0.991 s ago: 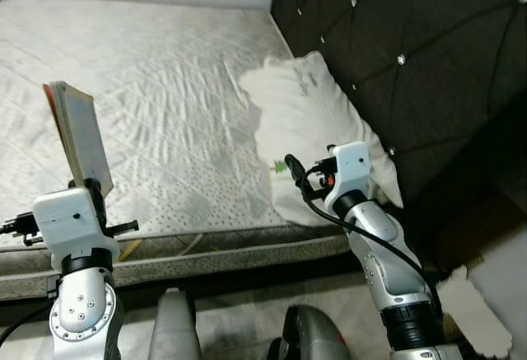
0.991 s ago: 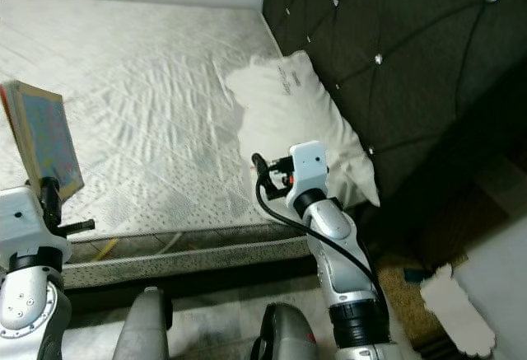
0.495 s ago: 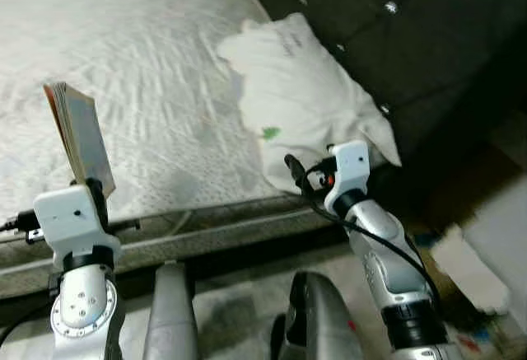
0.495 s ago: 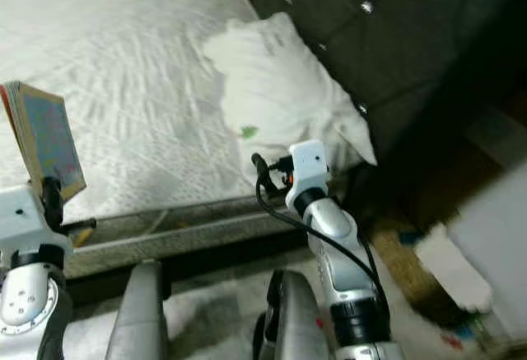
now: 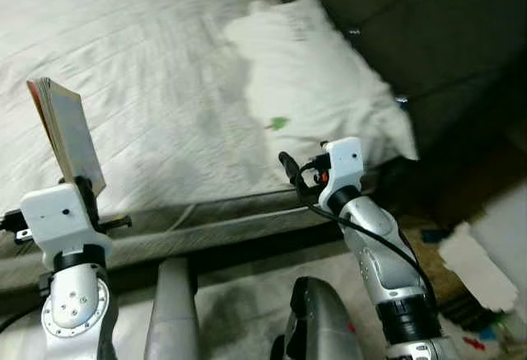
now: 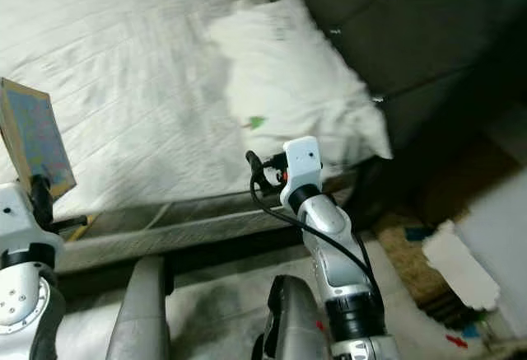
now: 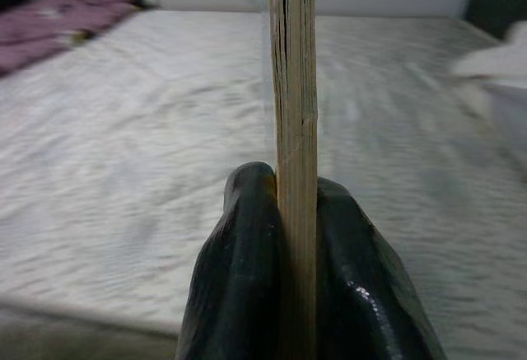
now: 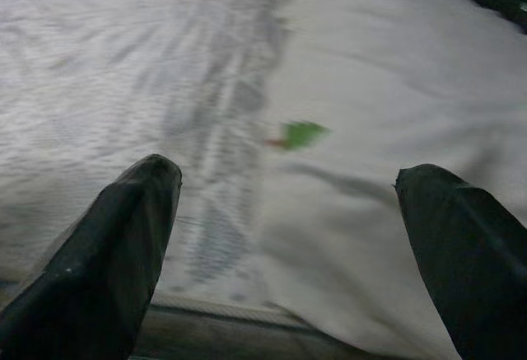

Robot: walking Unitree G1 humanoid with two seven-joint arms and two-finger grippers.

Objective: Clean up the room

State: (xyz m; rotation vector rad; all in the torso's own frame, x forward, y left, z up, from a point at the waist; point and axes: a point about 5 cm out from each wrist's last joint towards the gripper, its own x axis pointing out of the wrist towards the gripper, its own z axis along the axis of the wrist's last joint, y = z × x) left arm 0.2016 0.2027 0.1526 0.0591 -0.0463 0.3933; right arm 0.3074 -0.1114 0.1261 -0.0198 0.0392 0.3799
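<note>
Both head views look down from above onto the mattress (image 5: 140,63), its near edge crossing below the middle, and share the pillow (image 5: 317,96) against the dark headboard (image 6: 428,39). The left wrist view faces low across the mattress, close behind a book (image 7: 294,129). The right wrist view sits low and near, facing the pillow's corner on the mattress.

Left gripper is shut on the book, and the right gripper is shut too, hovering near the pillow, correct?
Not quite. The left gripper is shut on the book, but the right gripper is open: the right wrist view shows its fingers spread wide before the pillow.
</note>
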